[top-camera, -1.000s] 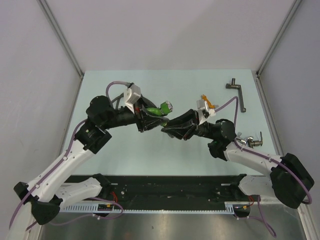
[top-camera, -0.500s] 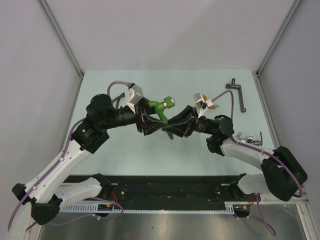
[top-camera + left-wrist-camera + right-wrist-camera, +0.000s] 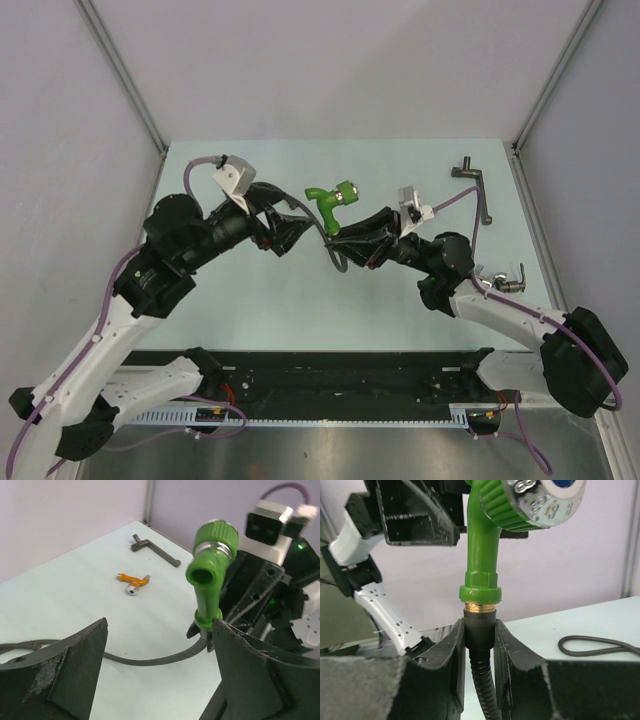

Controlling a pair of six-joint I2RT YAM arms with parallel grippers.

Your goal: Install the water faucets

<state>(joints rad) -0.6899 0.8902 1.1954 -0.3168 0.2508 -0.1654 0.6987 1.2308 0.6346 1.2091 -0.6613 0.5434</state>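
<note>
Bright green all over green faucet (image 3: pixel 333 197); cap ribbed, silver band under it, cap face silver with blue centre. Below it brass collar (image 3: pixel 479 609). Black ribbed hose (image 3: pixel 150 659). Orange body, silver end on orange faucet (image 3: pixel 134 581), toward far right corner of pale mint tabletop (image 3: pixel 250 300). Dark grey crank handle (image 3: pixel 478 185). Matt black left gripper (image 3: pixel 160 625) and right gripper (image 3: pixel 479 630), edges scuffed grey. White arms (image 3: pixel 110 340), black joints; purple cables (image 3: pixel 455 197). Pale lilac-grey walls (image 3: pixel 350 60).

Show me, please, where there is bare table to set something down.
Free: the far strip of table behind the green faucet, and the near stretch between the arms. Crowded: the middle, around the left gripper and the right gripper clamping the hose.
</note>
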